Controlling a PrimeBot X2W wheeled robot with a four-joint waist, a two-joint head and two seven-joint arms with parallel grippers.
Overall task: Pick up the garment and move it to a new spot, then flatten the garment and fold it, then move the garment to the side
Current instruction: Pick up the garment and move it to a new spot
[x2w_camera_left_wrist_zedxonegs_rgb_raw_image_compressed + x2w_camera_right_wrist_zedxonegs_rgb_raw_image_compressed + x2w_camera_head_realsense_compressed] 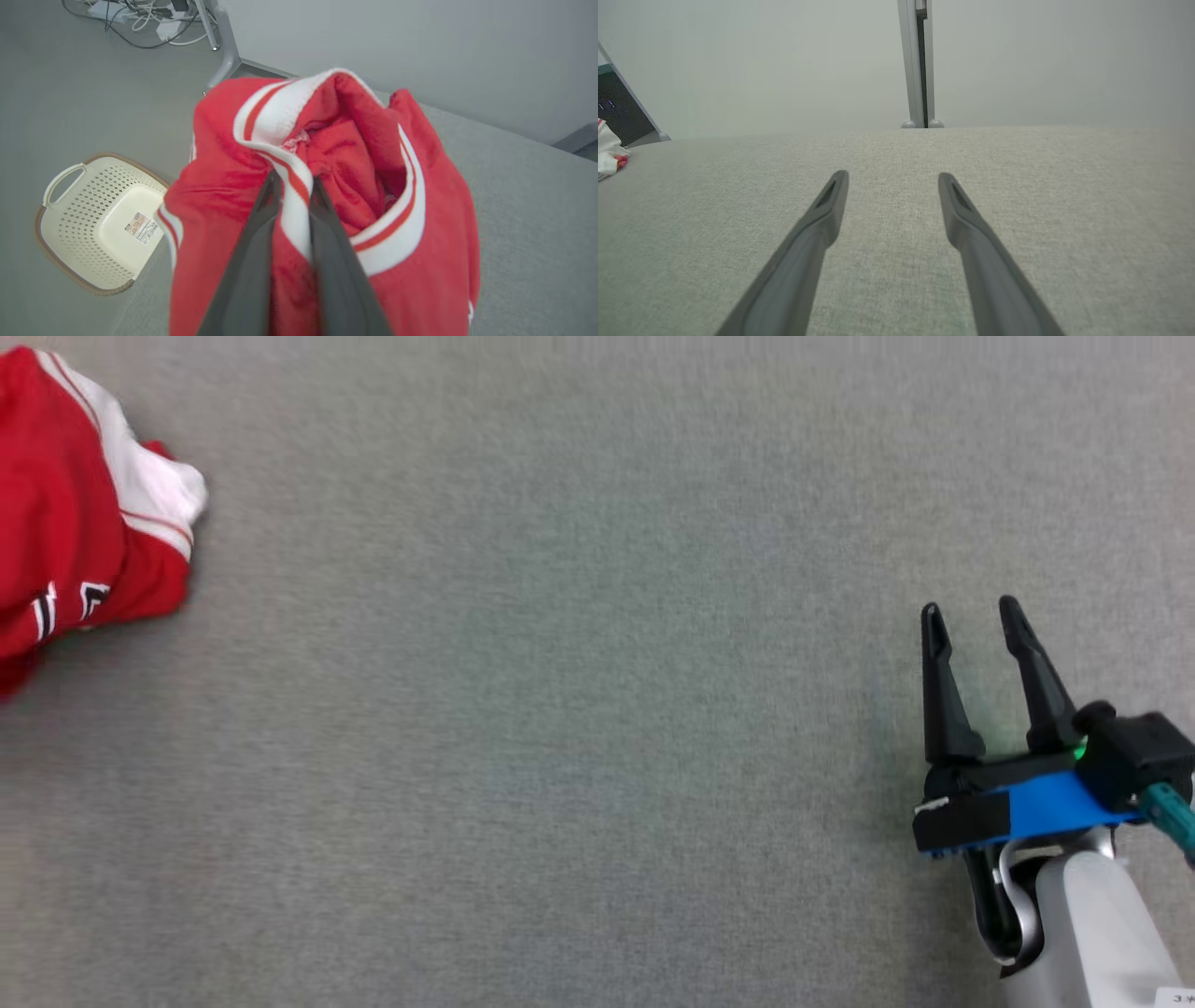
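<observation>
The garment (65, 523) is a red top with white striped trim, bunched at the far left edge of the grey table in the head view. In the left wrist view the garment (355, 186) hangs crumpled around my left gripper (295, 184), whose two fingers are closed on its white and red ribbed band. My right gripper (973, 611) stands open at the lower right over bare table, far from the cloth. In the right wrist view my right gripper (893, 179) has nothing between its fingers, and a bit of the garment (609, 154) shows at the left edge.
A cream perforated basket (100, 224) sits on the floor beside the table's left side. Cables (140, 18) and a grey table leg (224, 51) lie beyond it. A grey post (917, 65) rises behind the table's far edge. The grey table top (560, 709) stretches between cloth and right gripper.
</observation>
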